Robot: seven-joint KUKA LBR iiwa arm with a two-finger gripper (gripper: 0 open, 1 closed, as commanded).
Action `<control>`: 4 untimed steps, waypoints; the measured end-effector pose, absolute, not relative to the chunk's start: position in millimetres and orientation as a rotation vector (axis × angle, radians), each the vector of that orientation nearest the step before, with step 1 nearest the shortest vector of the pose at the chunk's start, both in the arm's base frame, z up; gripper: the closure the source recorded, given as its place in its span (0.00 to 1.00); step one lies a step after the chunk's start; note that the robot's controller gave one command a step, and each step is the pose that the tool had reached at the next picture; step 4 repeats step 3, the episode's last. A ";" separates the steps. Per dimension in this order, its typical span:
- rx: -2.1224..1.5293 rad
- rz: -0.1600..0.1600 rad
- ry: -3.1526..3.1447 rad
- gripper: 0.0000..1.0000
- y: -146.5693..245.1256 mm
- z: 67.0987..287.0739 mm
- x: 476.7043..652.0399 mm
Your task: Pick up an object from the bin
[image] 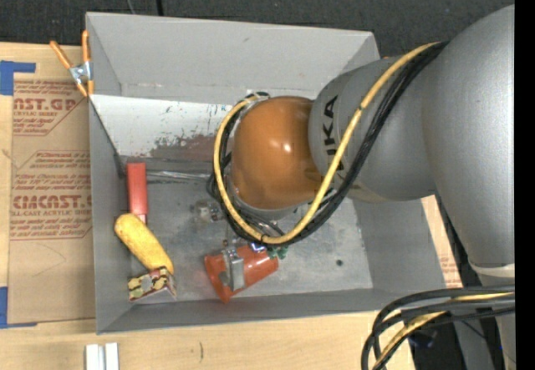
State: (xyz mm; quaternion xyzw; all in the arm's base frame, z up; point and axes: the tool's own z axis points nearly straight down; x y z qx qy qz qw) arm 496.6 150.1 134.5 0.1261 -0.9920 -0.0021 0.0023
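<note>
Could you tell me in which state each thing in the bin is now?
Red bar: lies flat, free.
Yellow corn-like piece: lies slanted, free.
Small patterned piece: lies flat, free.
Orange-red thing with grey band: is a finger of the arm's gripper.

A red flat bar (136, 190) lies left of centre. A yellow cob-shaped thing (144, 243) slants just below it, with a small brown-and-white piece (151, 285) lower still.

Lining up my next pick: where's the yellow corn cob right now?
The yellow corn cob lies tilted on the floor of the bin at the view's lower left, just below the red bar and just above a small patterned clip.
</note>
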 end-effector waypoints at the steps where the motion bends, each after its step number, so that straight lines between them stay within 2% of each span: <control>1: 0.590 0.005 -3.083 1.00 56.8 84.3 486.5; 2: 0.591 0.005 -3.083 1.00 57.0 84.3 486.4; 3: 0.561 0.003 -3.090 1.00 59.0 202.7 492.2; 4: 0.561 0.003 -3.090 1.00 59.0 202.7 492.2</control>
